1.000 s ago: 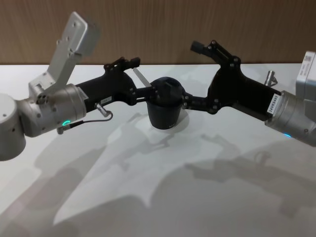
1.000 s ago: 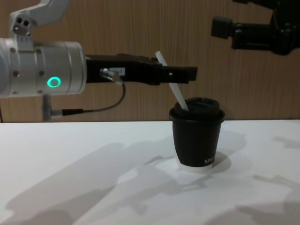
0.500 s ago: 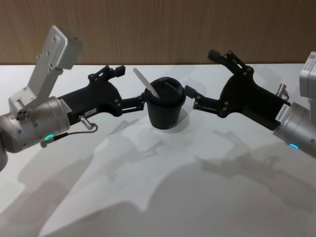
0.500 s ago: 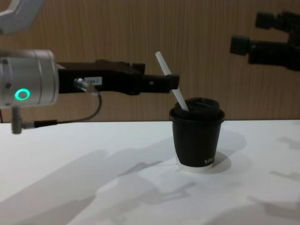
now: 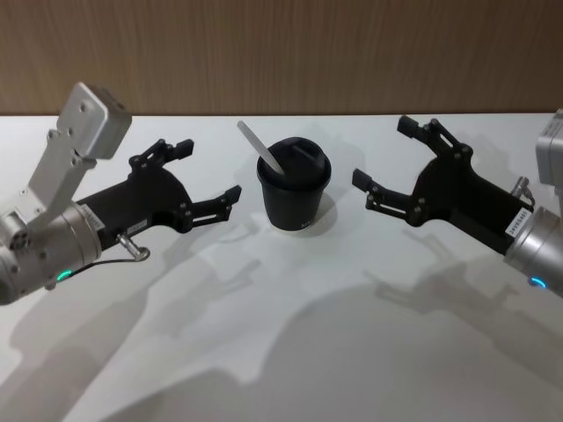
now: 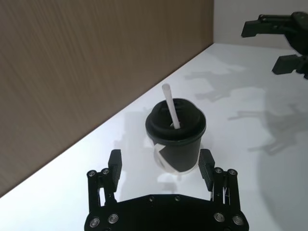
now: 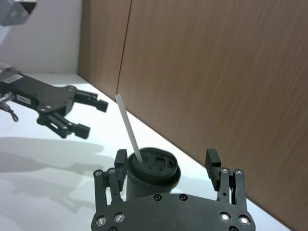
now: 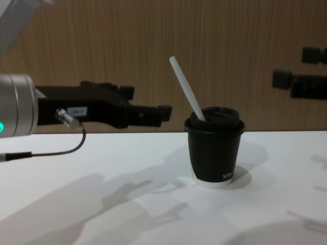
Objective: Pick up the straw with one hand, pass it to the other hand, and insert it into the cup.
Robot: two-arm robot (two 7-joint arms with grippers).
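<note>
The straw (image 5: 260, 148) stands in the cup (image 5: 294, 186), its lower end through the hole in the domed lid and its free end leaning up and away toward the robot's left. The cup sits upright on the white table (image 5: 290, 334), a little in front of the wooden wall (image 5: 281, 53), and nothing touches it or the straw.

To the left of the cup hangs the left gripper (image 5: 204, 173), the one with the silver plug and cable. Its fingers are spread wide and hold nothing. In its own wrist view the cup shows between the two open fingers but farther out, clear of them. To the right of the cup, and a little farther from it, is the right gripper (image 5: 385, 156), also wide open and empty, its tips pointing toward the cup.

By the look of things the insertion is done and what remains is for both arms to get clear. The risk is the leaning straw: its upper end tilts toward the left gripper, so a finger swinging across at that height could catch it and pull it out or tip the light paper cup. The straw also seems to rest loosely against the lid, so a knock to the cup could shift it.
</note>
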